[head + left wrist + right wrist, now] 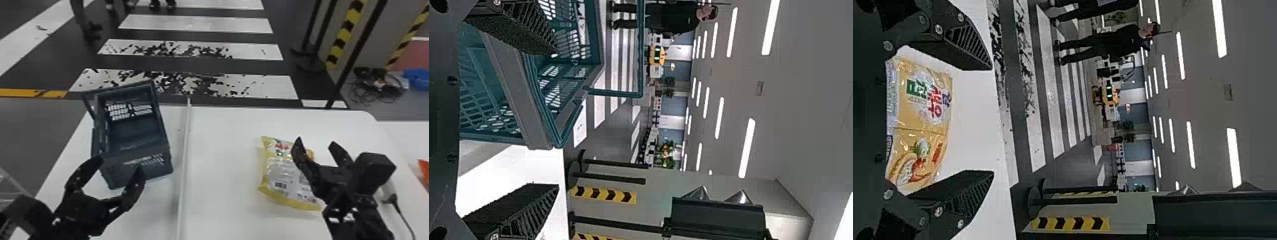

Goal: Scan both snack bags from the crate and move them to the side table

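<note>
White table (223, 153) beneath forward-pointing, spread left gripper (121, 163) and right gripper (316, 141)

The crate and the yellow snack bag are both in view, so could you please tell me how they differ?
The crate is dark and stiff, with slotted walls, while the yellow snack bag is soft, shiny and printed. The crate is clearly bigger than the snack bag. The crate stands with its open top up, left of the white strip, while the snack bag lies flat to the right. Both rest on a white surface.
</note>
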Robot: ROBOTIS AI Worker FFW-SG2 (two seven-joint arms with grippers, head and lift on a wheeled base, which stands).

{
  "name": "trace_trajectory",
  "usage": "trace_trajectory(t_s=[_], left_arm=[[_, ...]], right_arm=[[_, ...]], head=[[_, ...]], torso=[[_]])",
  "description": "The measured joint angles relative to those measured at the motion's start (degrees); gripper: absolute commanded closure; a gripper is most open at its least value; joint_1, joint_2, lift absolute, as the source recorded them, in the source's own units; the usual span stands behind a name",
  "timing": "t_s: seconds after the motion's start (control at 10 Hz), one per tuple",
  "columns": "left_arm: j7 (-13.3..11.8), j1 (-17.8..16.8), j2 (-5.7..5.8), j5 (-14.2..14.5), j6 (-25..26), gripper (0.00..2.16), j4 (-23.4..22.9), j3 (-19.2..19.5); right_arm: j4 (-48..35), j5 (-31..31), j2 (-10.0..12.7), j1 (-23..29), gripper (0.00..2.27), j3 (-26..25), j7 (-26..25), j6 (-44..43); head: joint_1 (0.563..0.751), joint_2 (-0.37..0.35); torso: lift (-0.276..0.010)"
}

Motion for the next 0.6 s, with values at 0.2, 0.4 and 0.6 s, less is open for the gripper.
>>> trace_trajectory(t_s=[0.2,0.4,0.6], left_arm=[[0.0,0.0,-0.08,0.0,0.0,0.04,0.1,0.0],[0.0,0.0,-0.09,0.0,0.0,0.04,0.1,0.0],[0.0,0.0,-0.09,0.0,0.1,0.04,0.3,0.0]], right_arm=[[0.4,0.0,0.1,0.7,1.54,0.1,0.0,-0.5],[0.4,0.5,0.1,0.8,2.02,0.2,0.3,0.6],[0.2,1.7,0.0,0.6,2.11,0.5,2.7,2.7]], head=[[0.695,-0.019],[0.695,-0.016],[0.695,-0.004]], torso=[[-0.099],[-0.099],[-0.099]])
